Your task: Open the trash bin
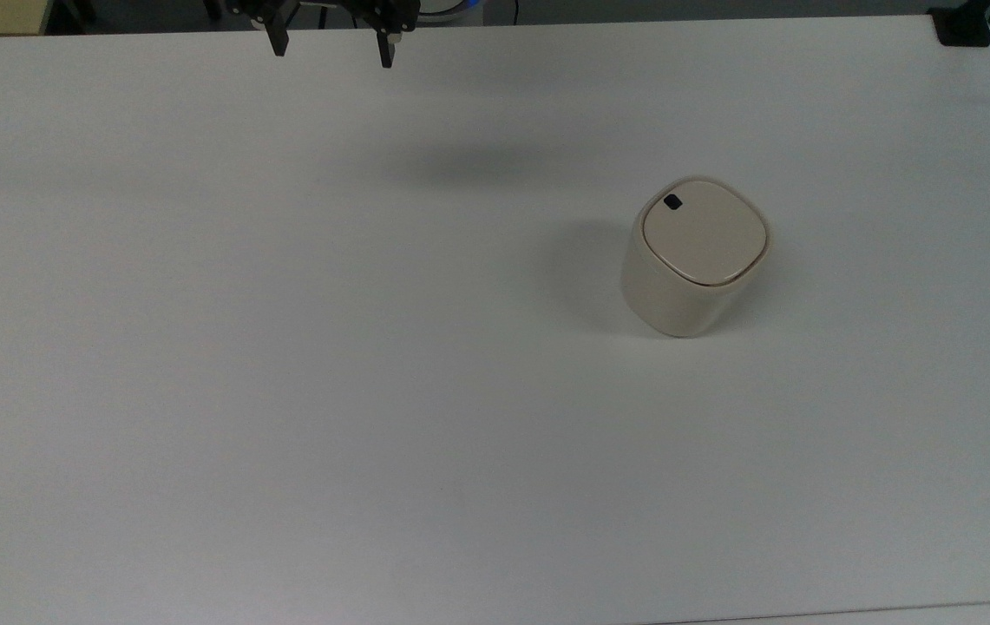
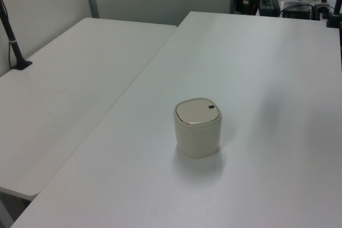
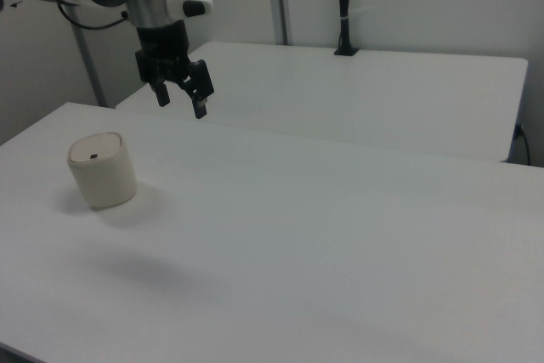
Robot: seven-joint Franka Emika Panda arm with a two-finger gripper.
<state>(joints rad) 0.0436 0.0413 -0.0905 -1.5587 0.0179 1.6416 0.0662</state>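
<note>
top view: the trash bin (image 1: 696, 257) sits right of centre on the white table (image 1: 286, 391), upright, lid (image 1: 703, 230) flat and shut, so the task isn't started yet. its small black button (image 1: 672, 202) sits at the lid corner toward the top view's far left, probably the release; the seam along the lid's near edge suggests the hinge is opposite. the gripper (image 1: 332, 50) hangs at the far edge, well left of the bin, jaws spread w/ nothing between them, prob a parked pose clear of the work area. its shadow falls on bare table between it and the bin.

left view: bin (image 2: 197, 127) stands alone mid-table, well apart from every edge, so there's room to come at it from any side. button (image 2: 211, 107) is on the far right corner of the lid (image 2: 196, 112) here. a second table (image 2: 59, 105) butts up on the left view's left.

right view: bin (image 3: 103, 170) is at the left, near side of the table (image 3: 323, 235); gripper (image 3: 179, 96) hangs above the tabletop, nearer the camera and to the bin's right, pointing down, fingers apart and holding nothing. button (image 3: 93, 157) faces up, so a straight downward press w/ one fingertip looks feasible. bin is light-looking and not fixed down, so an off-centre push might tip or slide it.
</note>
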